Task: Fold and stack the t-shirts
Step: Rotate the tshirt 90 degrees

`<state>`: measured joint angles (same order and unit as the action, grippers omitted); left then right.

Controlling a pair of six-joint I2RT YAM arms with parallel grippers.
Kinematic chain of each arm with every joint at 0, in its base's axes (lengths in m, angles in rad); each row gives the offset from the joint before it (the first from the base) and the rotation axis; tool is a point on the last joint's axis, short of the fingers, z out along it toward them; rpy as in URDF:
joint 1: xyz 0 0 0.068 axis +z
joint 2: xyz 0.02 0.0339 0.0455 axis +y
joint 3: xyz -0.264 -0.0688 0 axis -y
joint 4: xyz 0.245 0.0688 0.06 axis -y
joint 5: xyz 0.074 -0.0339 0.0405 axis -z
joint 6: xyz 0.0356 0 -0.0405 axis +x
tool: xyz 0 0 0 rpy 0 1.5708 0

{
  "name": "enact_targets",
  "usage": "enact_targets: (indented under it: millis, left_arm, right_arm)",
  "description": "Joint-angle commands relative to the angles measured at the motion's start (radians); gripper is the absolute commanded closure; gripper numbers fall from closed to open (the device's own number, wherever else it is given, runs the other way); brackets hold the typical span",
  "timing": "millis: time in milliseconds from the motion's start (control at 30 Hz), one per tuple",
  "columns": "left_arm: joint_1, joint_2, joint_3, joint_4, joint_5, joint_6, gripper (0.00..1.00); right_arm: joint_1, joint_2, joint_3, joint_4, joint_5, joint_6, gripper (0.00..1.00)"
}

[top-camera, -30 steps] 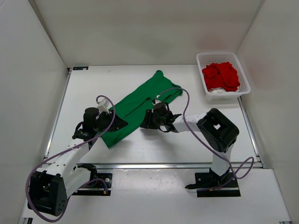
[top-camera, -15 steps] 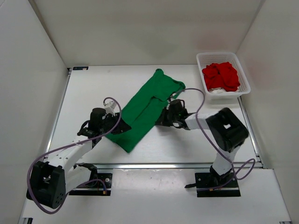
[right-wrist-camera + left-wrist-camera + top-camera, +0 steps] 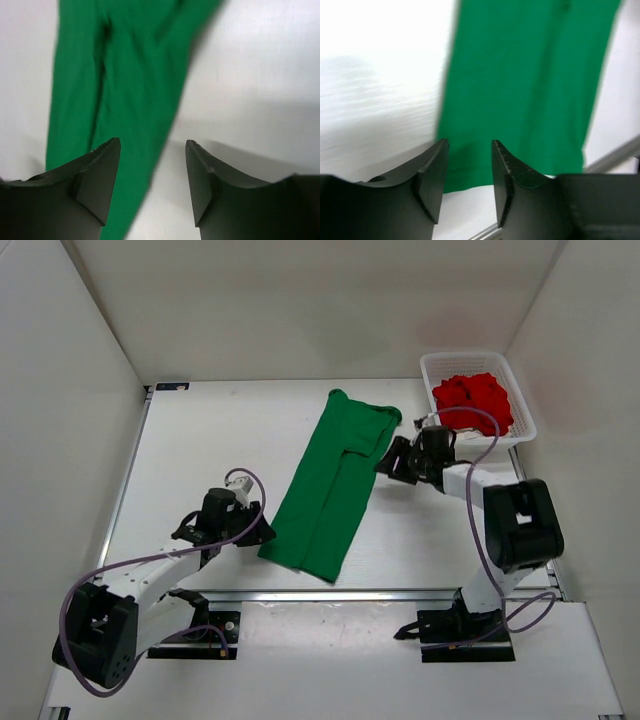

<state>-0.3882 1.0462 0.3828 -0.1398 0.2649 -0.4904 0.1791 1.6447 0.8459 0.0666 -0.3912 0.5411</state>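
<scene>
The green t-shirt point(image 3: 335, 490) lies flat on the table as a long narrow strip, folded lengthwise, running from far right to near left. My left gripper point(image 3: 264, 534) is open and empty at the strip's near left corner. In the left wrist view its fingertips point(image 3: 432, 175) frame the shirt's point(image 3: 520, 75) near hem. My right gripper point(image 3: 386, 462) is open and empty just right of the shirt's far end; the right wrist view shows the shirt's point(image 3: 125, 75) edge between its fingers point(image 3: 205, 180). The red t-shirt point(image 3: 475, 400) lies crumpled in the basket, and the off-white one point(image 3: 465, 436) peeks out beneath it.
The white mesh basket point(image 3: 470, 355) stands at the table's far right corner. White walls enclose the table on three sides. A metal rail point(image 3: 400, 594) runs along the near edge, close to the shirt's near hem.
The green shirt has swung from a diagonal to lie nearly straight, and shifted right and nearer. Both grippers, earlier at its edges, now stand open off it, the right arm moved far right.
</scene>
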Motion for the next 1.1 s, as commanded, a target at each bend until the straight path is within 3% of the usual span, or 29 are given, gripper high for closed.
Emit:
enact_targets:
  millis: [0,167,333,400,467,533,633,733,867,967,1067]
  left_arm:
    - [0.009,-0.009,-0.018,-0.027,-0.078,0.03,0.48]
    - [-0.015,0.024,-0.056,0.02,-0.099,0.024,0.47]
    - [-0.037,0.072,-0.074,0.031,-0.049,0.033,0.74]
    - [-0.047,0.068,-0.071,0.039,-0.035,0.033,0.81]
    - [-0.054,0.04,-0.082,0.028,-0.035,0.026,0.78]
    - [-0.049,0.002,-0.093,0.016,-0.035,0.019,0.66]
    - [-0.051,-0.028,-0.098,-0.001,-0.047,0.01,0.6]
    - [-0.048,-0.023,-0.097,-0.004,-0.032,0.01,0.55]
    - [-0.051,-0.034,-0.107,-0.006,-0.023,-0.002,0.51]
    - [-0.051,-0.041,-0.123,0.003,-0.003,-0.013,0.5]
    - [-0.061,-0.005,-0.116,0.0,-0.003,-0.007,0.48]
  right_arm:
    - [-0.029,0.125,0.174,0.039,0.015,-0.023,0.46]
    - [-0.053,0.276,0.326,0.024,0.038,-0.001,0.42]
    - [-0.044,0.43,0.515,-0.114,0.075,-0.01,0.46]
    - [-0.041,0.463,0.559,-0.12,0.071,-0.024,0.56]
    - [-0.026,0.515,0.626,-0.165,0.066,-0.035,0.75]
    - [-0.009,0.562,0.694,-0.206,0.055,-0.052,0.85]
    - [0.04,0.648,0.856,-0.296,0.048,-0.09,0.93]
    - [0.08,0.766,1.091,-0.431,0.038,-0.138,0.91]
    - [0.091,0.811,1.34,-0.644,0.124,-0.211,0.7]
    - [0.065,0.735,1.317,-0.677,0.134,-0.227,0.64]
    - [0.027,0.553,1.111,-0.572,0.118,-0.23,0.59]
